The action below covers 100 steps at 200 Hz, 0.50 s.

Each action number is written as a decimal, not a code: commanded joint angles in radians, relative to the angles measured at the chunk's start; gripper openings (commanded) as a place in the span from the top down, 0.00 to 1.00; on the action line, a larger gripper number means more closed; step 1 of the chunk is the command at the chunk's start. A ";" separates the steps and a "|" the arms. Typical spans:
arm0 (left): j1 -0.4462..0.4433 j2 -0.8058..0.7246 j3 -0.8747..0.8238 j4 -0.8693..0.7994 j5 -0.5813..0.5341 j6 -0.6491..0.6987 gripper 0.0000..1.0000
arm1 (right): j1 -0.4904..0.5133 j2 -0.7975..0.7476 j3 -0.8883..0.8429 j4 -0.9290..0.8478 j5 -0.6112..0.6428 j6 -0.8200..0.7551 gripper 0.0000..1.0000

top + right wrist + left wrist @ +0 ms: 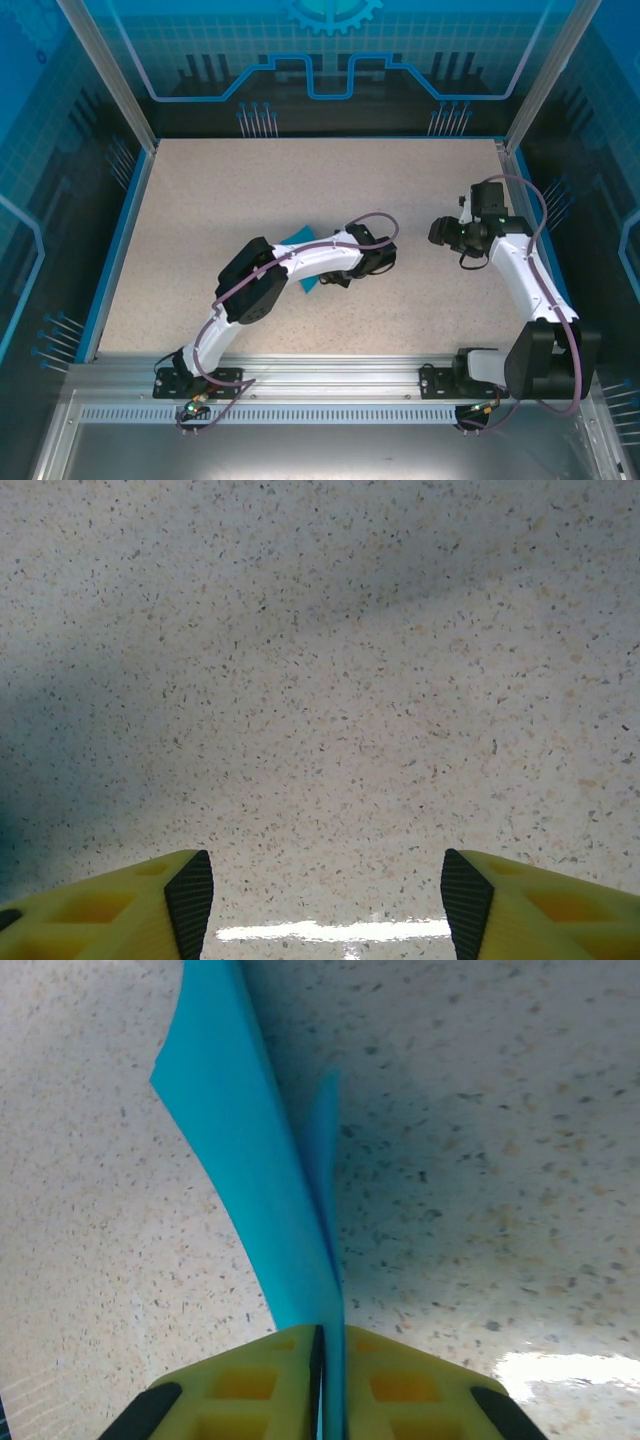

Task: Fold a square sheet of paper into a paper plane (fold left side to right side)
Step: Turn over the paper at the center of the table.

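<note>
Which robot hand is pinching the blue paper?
The left gripper: it is clamped shut on the blue paper. The right gripper hangs open over the bare table, holding nothing.

No lettering, number, label or brand can be read in any of the views. A gear emblem point(333, 12) and circuit-like lines are printed on the blue back wall point(200, 50), and no words are carried by them.
</note>
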 commanded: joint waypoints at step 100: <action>-0.020 -0.390 -0.284 0.402 0.309 0.280 0.22 | 0.039 0.124 0.026 0.075 -0.234 -0.081 0.34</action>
